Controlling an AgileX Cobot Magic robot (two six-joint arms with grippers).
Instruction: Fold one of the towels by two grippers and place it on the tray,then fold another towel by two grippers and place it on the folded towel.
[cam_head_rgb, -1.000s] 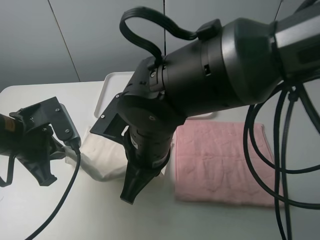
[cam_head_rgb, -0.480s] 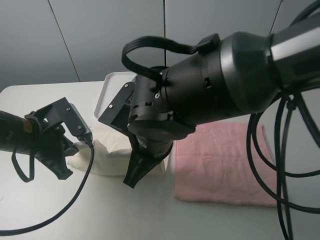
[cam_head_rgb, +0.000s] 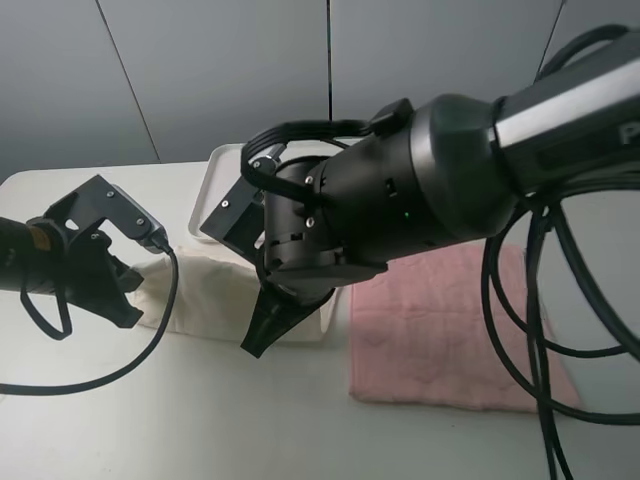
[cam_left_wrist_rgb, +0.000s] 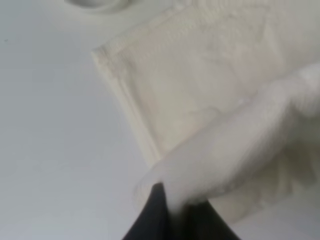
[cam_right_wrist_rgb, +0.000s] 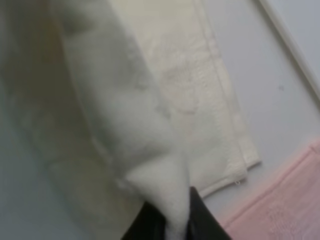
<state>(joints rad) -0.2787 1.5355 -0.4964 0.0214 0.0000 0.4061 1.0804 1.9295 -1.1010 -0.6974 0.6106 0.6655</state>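
The cream towel (cam_head_rgb: 205, 295) lies on the table in front of the white tray (cam_head_rgb: 222, 170), partly doubled over. My left gripper (cam_head_rgb: 122, 308) is at its left end, shut on a raised corner of the cream towel (cam_left_wrist_rgb: 210, 100); the black fingertips (cam_left_wrist_rgb: 157, 215) pinch the cloth. My right gripper (cam_head_rgb: 257, 338) is at the towel's right end, shut on another lifted corner (cam_right_wrist_rgb: 150, 165). The pink towel (cam_head_rgb: 450, 325) lies flat to the right, and its edge (cam_right_wrist_rgb: 280, 205) shows in the right wrist view. The right arm hides most of the tray.
The bulky right arm (cam_head_rgb: 400, 200) and its black cables (cam_head_rgb: 540, 330) hang over the table's middle and the pink towel. A cable from the left arm (cam_head_rgb: 150, 340) loops over the table front. The tray's rim (cam_right_wrist_rgb: 292, 45) runs past the cream towel.
Both grippers have moved away from the table's front edge toward the tray, carrying the cream towel's near edge over the rest. The towel's lifted fold has flattened and lengthened.
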